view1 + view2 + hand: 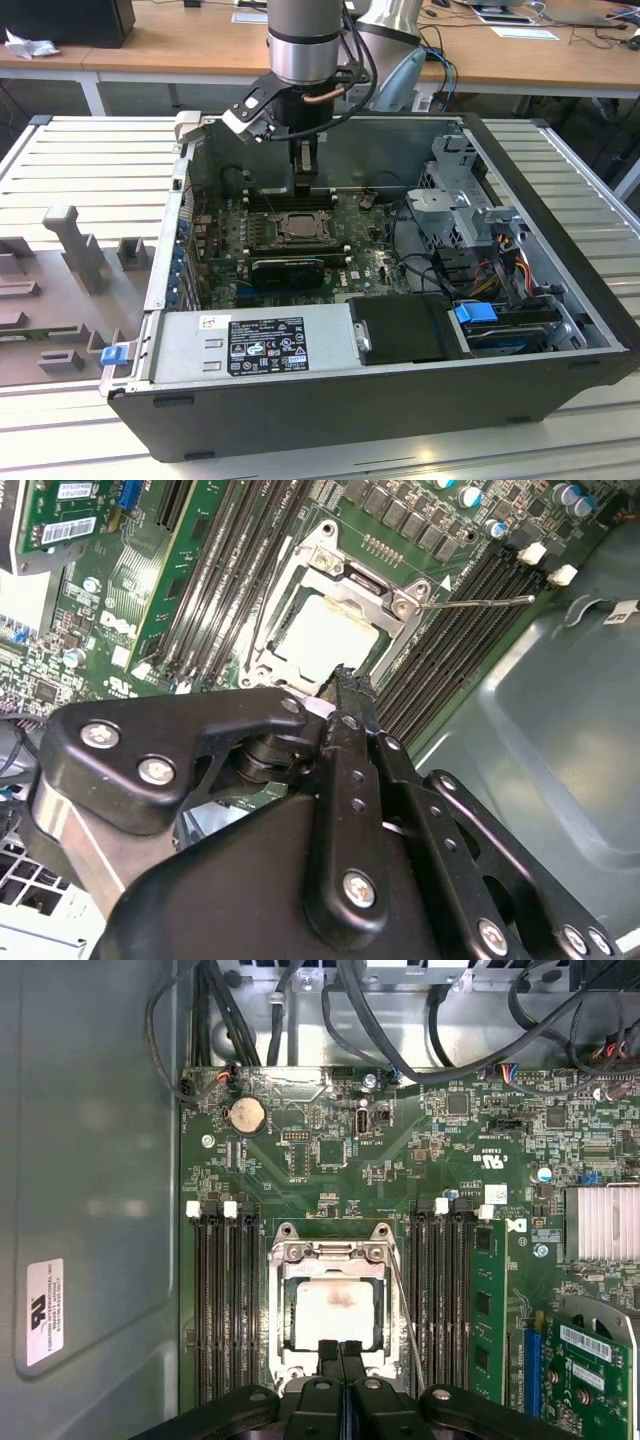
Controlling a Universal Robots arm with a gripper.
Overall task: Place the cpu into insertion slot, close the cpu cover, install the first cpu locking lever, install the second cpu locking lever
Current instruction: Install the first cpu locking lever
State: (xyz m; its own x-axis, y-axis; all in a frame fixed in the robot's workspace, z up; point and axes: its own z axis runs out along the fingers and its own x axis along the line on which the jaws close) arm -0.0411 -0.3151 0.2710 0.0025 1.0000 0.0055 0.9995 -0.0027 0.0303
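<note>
The cpu (335, 1310) lies under the cpu cover (330, 1253); my gripper (340, 1350), clenched on nothing above the cover, could slip, I judge, and scrape the chip.

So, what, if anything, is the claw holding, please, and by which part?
Nothing, it seems: the claw is shut and empty, tips together, above the thin square silver metal cover.

The claw (340, 1350), tips pressed together, hovers above the cpu cover (330, 1253) framing the cpu (335, 1305).
</note>
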